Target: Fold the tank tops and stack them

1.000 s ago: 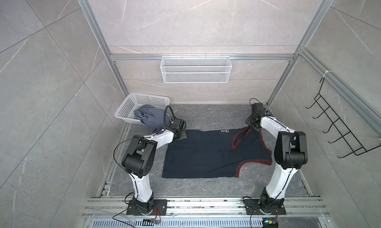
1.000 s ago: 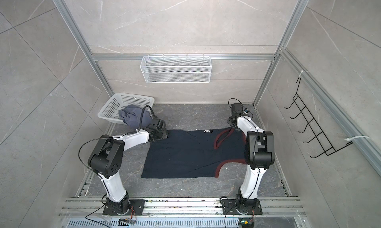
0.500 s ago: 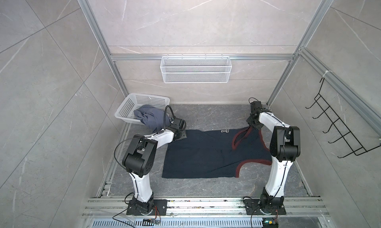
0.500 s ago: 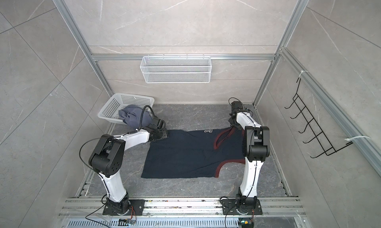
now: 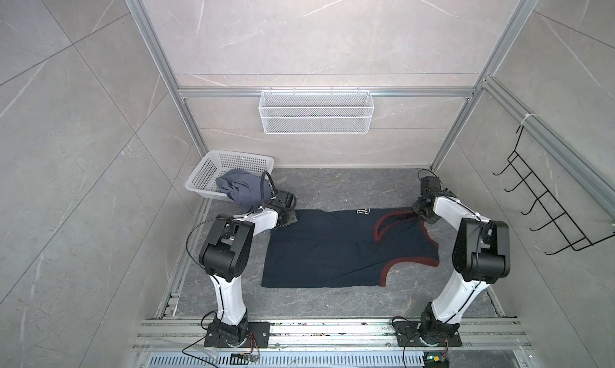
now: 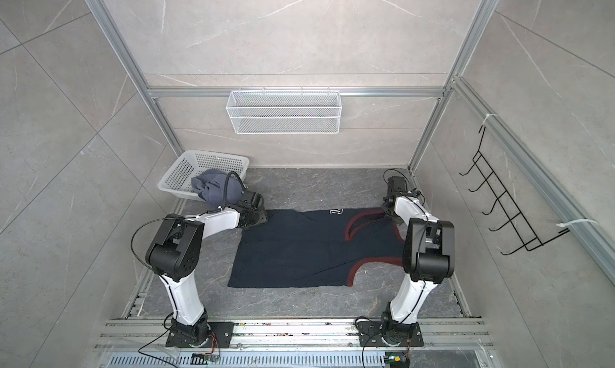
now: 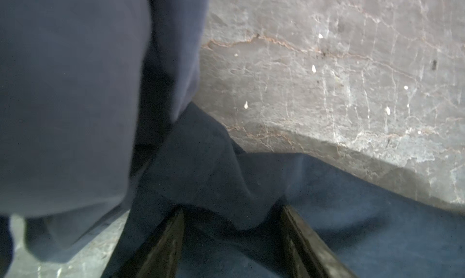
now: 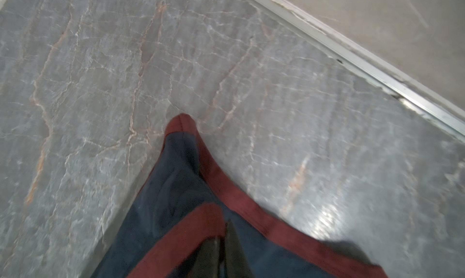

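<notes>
The dark navy tank top (image 5: 332,249) (image 6: 299,249) lies flat on the table with its dark-red trimmed straps to the right. My left gripper (image 5: 289,218) (image 7: 232,211) is open at its far left corner, and a hump of navy cloth (image 7: 377,226) bulges between the fingers. My right gripper (image 5: 417,213) (image 8: 224,232) is shut on the far shoulder strap (image 8: 181,163). The slate blue-grey tank top (image 5: 241,188) (image 6: 213,184) (image 7: 63,88) hangs crumpled over the basket's near rim, just behind my left gripper.
The white perforated basket (image 5: 239,156) (image 6: 213,155) stands at the back left corner. A white wire shelf (image 5: 316,116) hangs on the back wall and a black hook rack (image 5: 549,209) on the right wall. A metal wall rail (image 8: 377,70) runs close behind my right gripper.
My right gripper has closed on the strap, and the right arm's elbow has swung a little. The left arm and the navy top's body have barely moved, but its far strap has been pulled to the right.
</notes>
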`<state>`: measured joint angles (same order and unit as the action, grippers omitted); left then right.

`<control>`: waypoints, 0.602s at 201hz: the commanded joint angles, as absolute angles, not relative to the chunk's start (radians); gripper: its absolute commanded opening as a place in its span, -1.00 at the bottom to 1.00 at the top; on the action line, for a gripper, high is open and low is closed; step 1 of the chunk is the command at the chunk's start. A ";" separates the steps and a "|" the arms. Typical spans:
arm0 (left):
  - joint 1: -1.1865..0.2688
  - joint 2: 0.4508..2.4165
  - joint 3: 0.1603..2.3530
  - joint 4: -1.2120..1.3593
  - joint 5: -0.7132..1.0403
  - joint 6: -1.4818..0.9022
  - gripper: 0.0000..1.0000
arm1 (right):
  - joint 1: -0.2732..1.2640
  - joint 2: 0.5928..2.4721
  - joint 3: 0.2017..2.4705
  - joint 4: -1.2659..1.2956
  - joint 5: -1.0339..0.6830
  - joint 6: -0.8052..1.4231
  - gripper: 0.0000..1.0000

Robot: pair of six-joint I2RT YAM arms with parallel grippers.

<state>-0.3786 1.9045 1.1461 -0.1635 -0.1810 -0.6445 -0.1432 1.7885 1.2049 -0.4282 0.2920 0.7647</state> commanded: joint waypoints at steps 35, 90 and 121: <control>-0.362 1.914 1.080 -0.195 -0.202 -0.672 0.30 | -0.269 1.819 1.100 -0.270 0.103 0.830 -0.77; -0.357 1.868 1.010 -0.189 -0.213 -0.676 0.31 | -0.294 1.913 1.165 -0.305 0.028 0.846 -0.59; -0.357 1.829 0.975 -0.191 -0.212 -0.672 0.31 | -0.333 1.913 1.164 -0.315 0.018 0.863 -0.25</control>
